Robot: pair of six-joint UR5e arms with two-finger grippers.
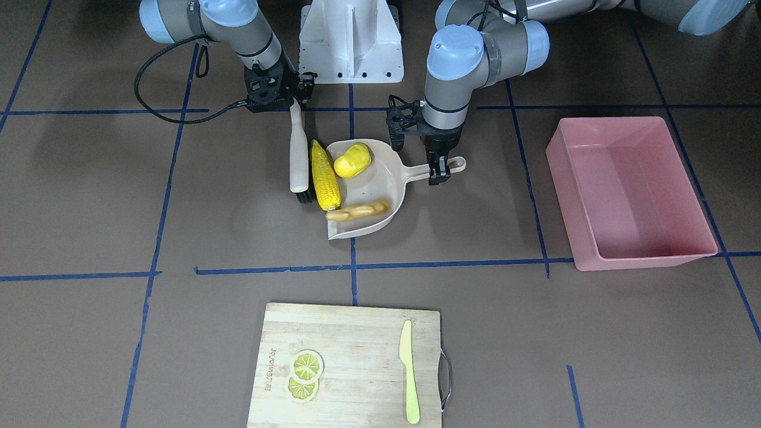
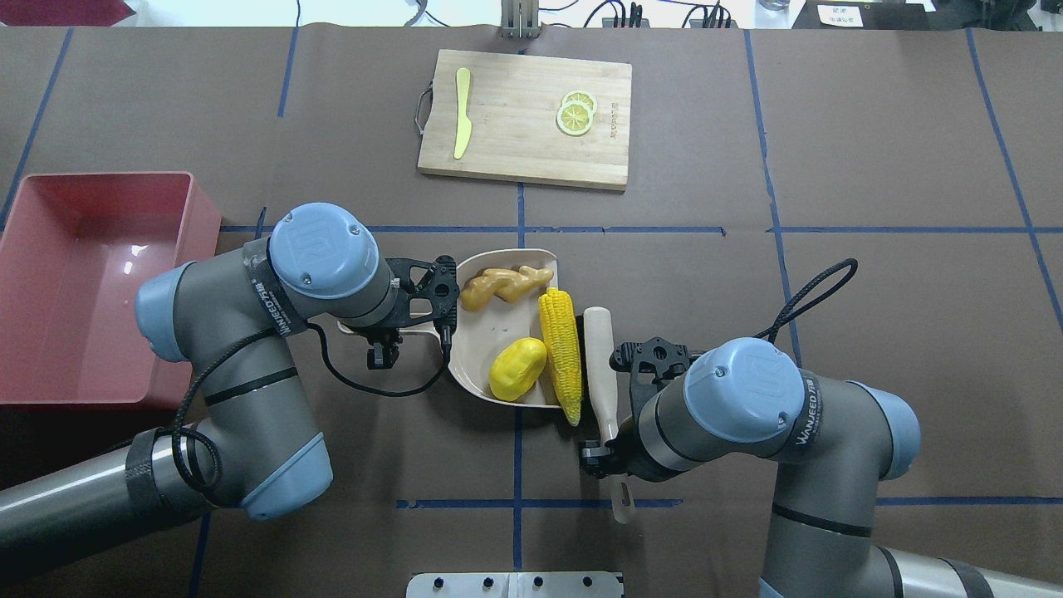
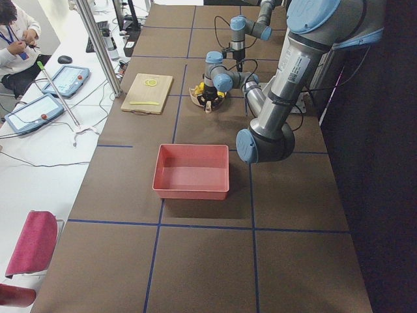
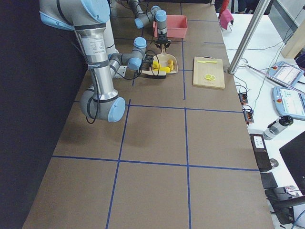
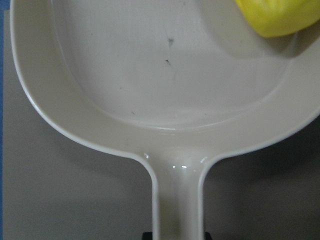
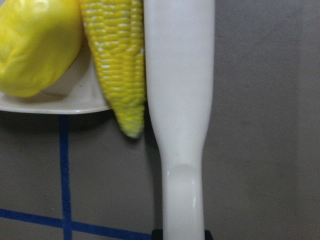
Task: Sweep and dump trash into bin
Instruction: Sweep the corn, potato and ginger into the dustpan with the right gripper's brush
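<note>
Brown bench (image 1: 119, 208): potato piece (image 1: 352, 160) and ginger root (image 1: 359, 210) sit in the dustpan (image 1: 374, 184), corn cob (image 1: 324, 175) on its lip. Clamped: left end effector (image 1: 440, 169) on the dustpan's handle, right end effector (image 1: 295, 98) on the brush (image 1: 298, 157). Off to the side the bin (image 1: 636, 196) is empty, so dumping is left.

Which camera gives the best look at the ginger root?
Overhead exterior: the ginger root lies whole and unblocked at the dustpan mouth, knobs clear. Front-facing also shows it whole, but flatter. Side views are too distant; both wrist cameras miss it.
</note>
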